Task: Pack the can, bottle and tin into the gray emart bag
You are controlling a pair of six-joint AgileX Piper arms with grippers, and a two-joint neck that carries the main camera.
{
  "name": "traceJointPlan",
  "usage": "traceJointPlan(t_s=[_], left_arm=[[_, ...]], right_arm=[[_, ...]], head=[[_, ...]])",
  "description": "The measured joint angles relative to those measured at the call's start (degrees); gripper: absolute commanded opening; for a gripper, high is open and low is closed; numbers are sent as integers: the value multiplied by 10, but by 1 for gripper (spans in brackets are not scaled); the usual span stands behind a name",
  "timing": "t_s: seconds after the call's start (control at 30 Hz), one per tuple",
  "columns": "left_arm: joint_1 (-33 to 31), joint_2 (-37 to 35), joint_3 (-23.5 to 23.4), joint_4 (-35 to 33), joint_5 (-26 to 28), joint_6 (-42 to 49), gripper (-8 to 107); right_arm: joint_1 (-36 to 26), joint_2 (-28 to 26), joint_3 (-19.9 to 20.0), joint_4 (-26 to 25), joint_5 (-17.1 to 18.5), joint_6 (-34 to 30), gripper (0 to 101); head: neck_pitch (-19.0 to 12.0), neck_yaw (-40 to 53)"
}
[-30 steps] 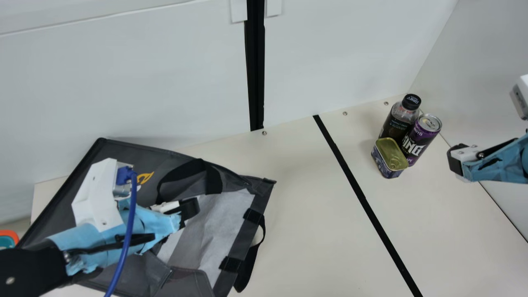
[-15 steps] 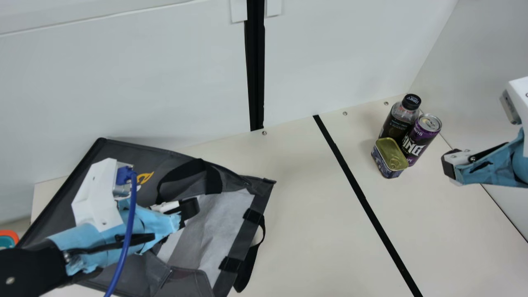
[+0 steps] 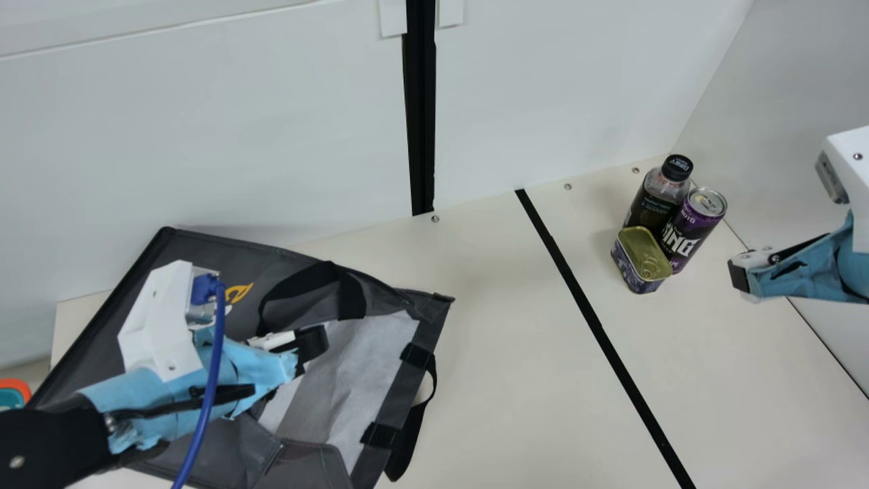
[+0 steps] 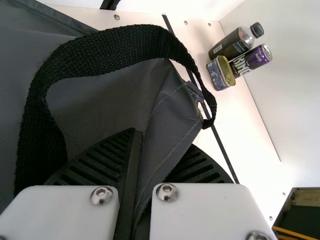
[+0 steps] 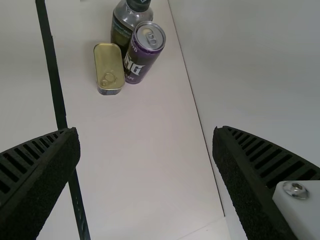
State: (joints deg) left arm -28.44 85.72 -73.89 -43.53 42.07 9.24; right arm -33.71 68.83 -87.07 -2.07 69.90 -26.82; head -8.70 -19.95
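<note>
White walls (image 3: 204,122) rise behind the bench (image 3: 516,380) and along its right edge. On the bench's left side, the gray emart bag (image 3: 204,250) lies spread out, its far side near the back edge, its pale lining (image 3: 370,360) on show and its mouth toward the right edge. One black handle (image 3: 352,292) loops over the upper panel; a second (image 3: 406,445) trails from the rim over the bench. A black line (image 3: 597,329) runs forward from the back edge, between the bag and the three groceries.

The left claw (image 3: 313,343), at the bag's mouth, is closed on a fold of the bag's gray cloth, which runs between its ribbed fingers in the left wrist view. The right claw (image 3: 738,275) hangs by the bench's right edge, apart from the groceries, spread wide with nothing between its fingers.

Near the back right corner, the bottle (image 3: 655,197) stands upright under a black cap, the closest of the trio to the back edge. Just beside it, toward the right edge, stands the purple can (image 3: 692,227). The tin (image 3: 641,258), gold lid up, sits close to both, on the side toward the black line. Small screws (image 3: 435,219) dot the back edge.
</note>
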Motion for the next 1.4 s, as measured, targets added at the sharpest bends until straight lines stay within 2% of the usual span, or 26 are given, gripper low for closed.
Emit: traceJointPlan(t_s=[0.43, 1.4], left_arm=[[0, 0, 0, 0, 0, 0, 10], [0, 0, 0, 0, 0, 0, 10]], right_arm=[[-13, 66, -21, 21, -1, -4, 91], [-2, 217, -107, 31, 0, 12, 91]], head=[[0, 0], [0, 1]])
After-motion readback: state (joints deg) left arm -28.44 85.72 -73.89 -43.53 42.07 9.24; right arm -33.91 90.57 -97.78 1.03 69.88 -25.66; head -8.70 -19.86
